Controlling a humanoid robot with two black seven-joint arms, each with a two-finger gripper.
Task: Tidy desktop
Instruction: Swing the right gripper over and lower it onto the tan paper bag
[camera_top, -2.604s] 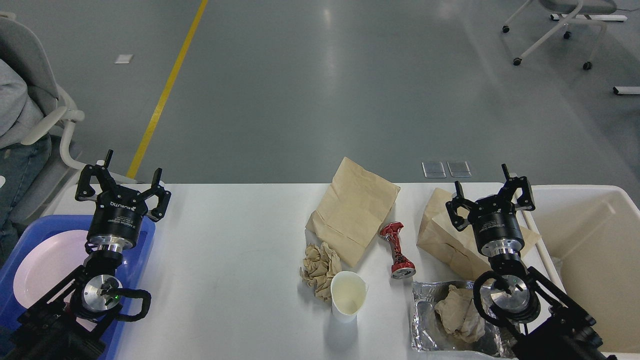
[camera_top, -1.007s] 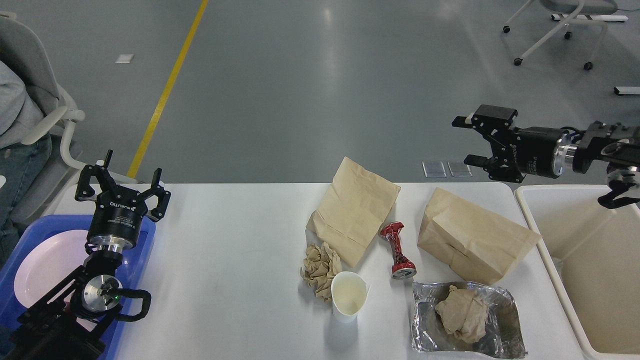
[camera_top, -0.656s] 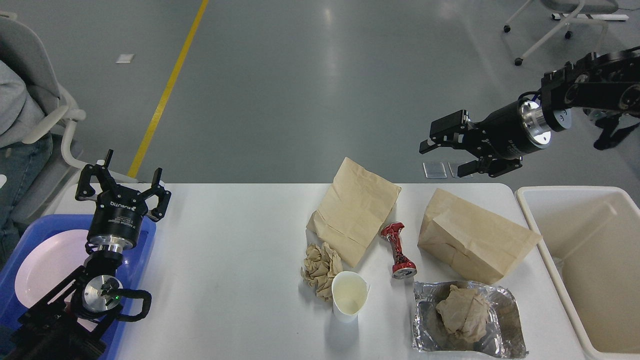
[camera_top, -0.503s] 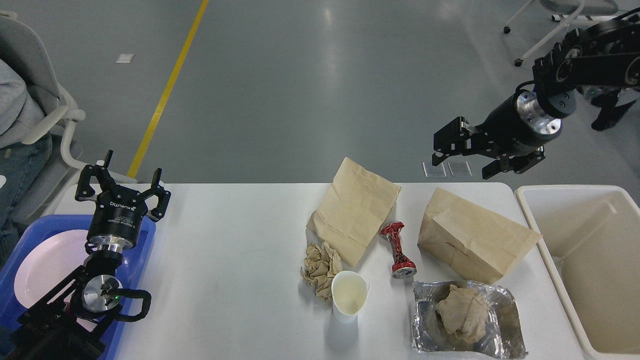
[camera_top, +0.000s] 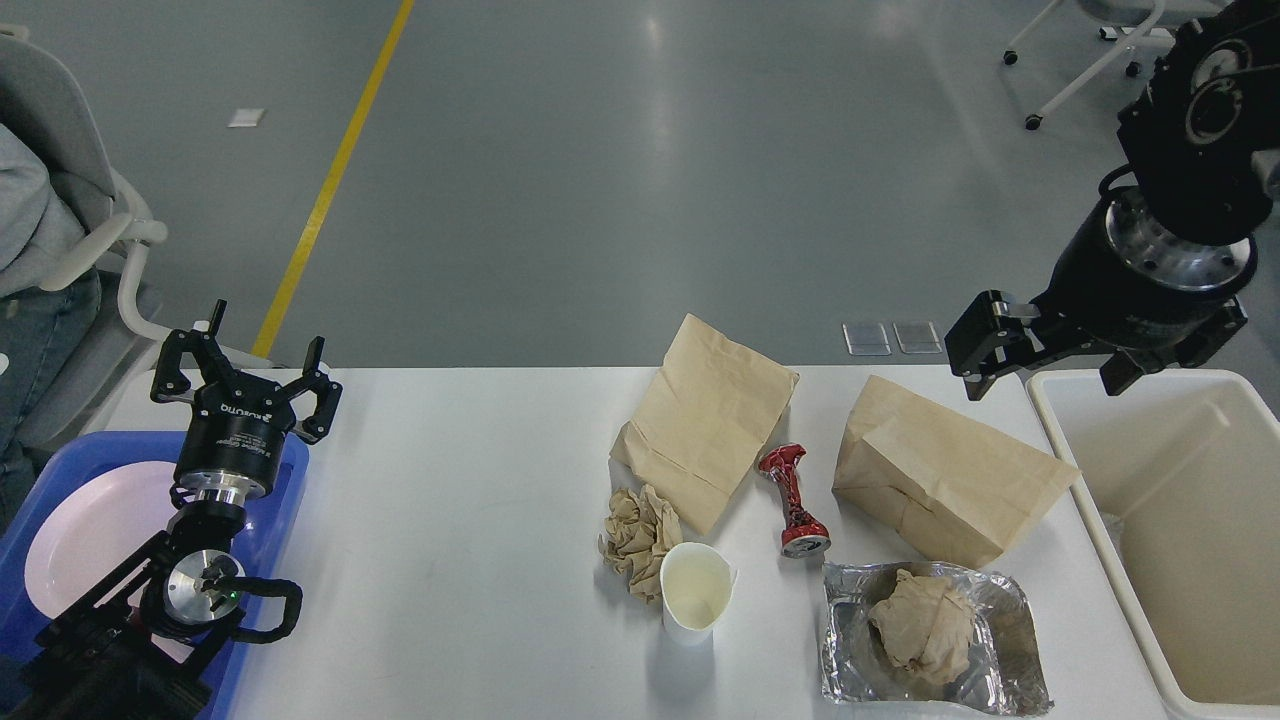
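Tidying looks barely begun. The desktop (camera_top: 450, 520) below the right gripper (camera_top: 1045, 375), whose fingers are apart and empty, carries two paper bags (camera_top: 945, 480), a crushed can (camera_top: 795, 497), a cup (camera_top: 695, 595) and foil (camera_top: 930, 640); the left gripper (camera_top: 245, 375) rests spread wide.

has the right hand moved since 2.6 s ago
Yes. The right hand was low over the right paper bag; it has risen and now hangs open above the far-left corner of the cream bin.

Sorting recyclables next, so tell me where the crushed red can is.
In the head view the crushed red can lies on the desktop, right of centre, between the two paper bags, behind the foil tray.
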